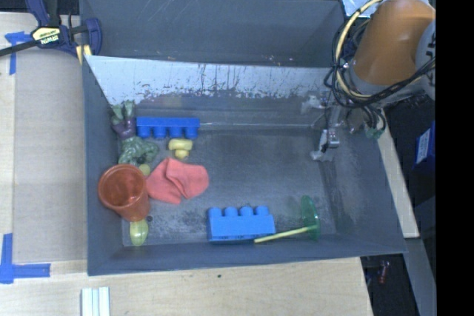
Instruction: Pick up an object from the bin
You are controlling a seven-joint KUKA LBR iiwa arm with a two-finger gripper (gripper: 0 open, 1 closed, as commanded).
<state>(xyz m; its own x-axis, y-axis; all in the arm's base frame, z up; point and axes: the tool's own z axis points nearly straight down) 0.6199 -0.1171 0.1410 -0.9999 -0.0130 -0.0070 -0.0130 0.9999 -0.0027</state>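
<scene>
Grey metal bin sitting under the camera. Hovering with the gripper over bare floor at the right side, open or closed impossible to tell. Leaving a green-headed yellow stick lying nearby toward the front wall, beside a blue toy brick.

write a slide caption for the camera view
Gripper over the bin's right side; a blue block and green-headed brush lie nearest, an orange cup further left.

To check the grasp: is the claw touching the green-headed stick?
Apart. The camera view shows bare bin floor between the claw and the green-headed stick.
</scene>
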